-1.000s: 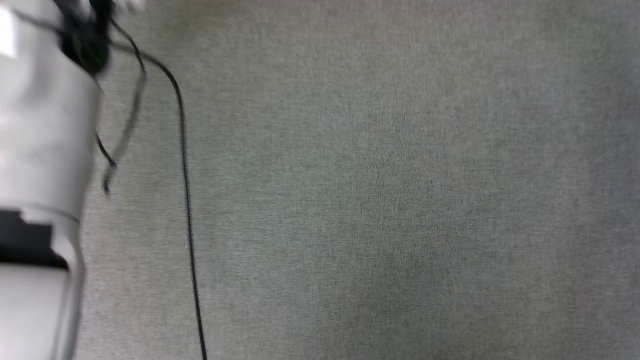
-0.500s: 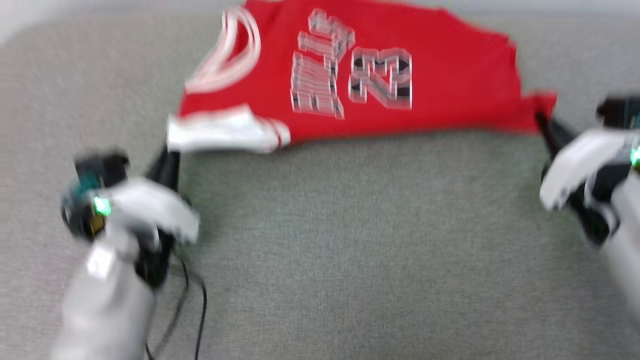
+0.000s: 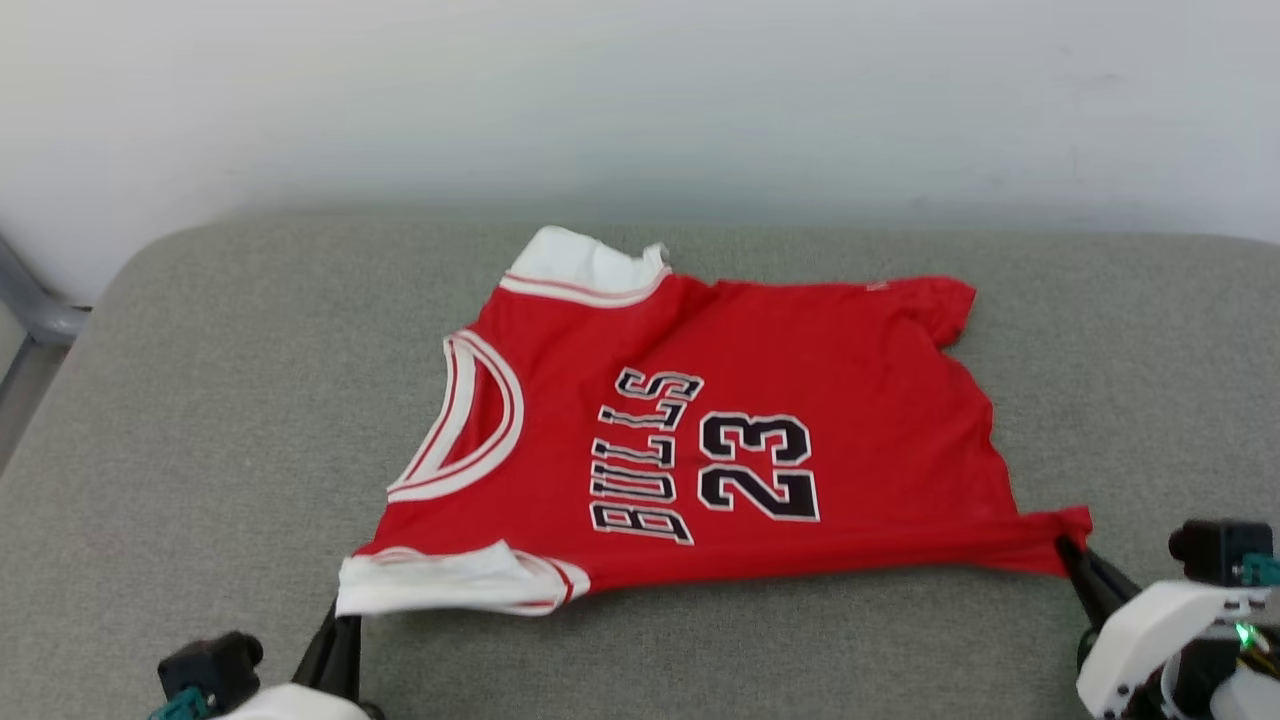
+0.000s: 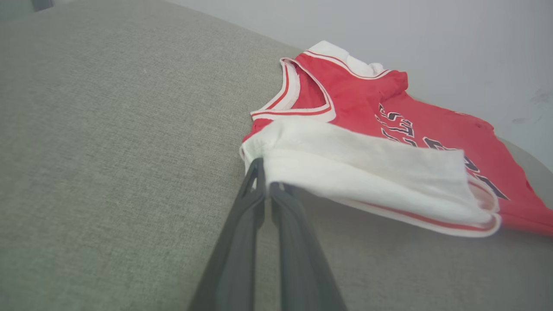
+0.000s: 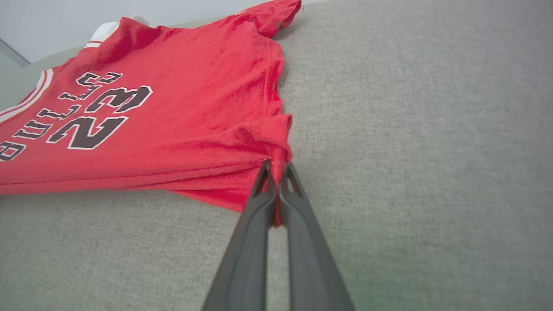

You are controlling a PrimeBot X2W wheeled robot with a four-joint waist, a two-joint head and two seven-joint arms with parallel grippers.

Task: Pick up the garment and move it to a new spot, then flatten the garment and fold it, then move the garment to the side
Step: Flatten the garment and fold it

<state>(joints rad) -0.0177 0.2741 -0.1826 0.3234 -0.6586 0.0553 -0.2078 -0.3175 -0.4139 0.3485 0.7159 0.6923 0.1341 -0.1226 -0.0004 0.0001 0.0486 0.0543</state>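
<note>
- The worktop [image 3: 200, 400] has a grey woven fabric cover and a rounded far-left corner.
- A plain pale wall [image 3: 640, 100] stands right behind its far edge; a grey bar [image 3: 30, 300] shows at the far left, beside that corner.
- The garment [image 3: 720, 400] lies spread near the middle of the worktop, print up, collar to the left and hem to the right.
- The left tool [image 3: 338, 630] is pressed together, pinching the near white sleeve.
- The right tool [image 3: 1075, 560] is pressed together, pinching the near hem corner.
- The near edge runs taut between the two tools, slightly raised off the fabric.
</note>
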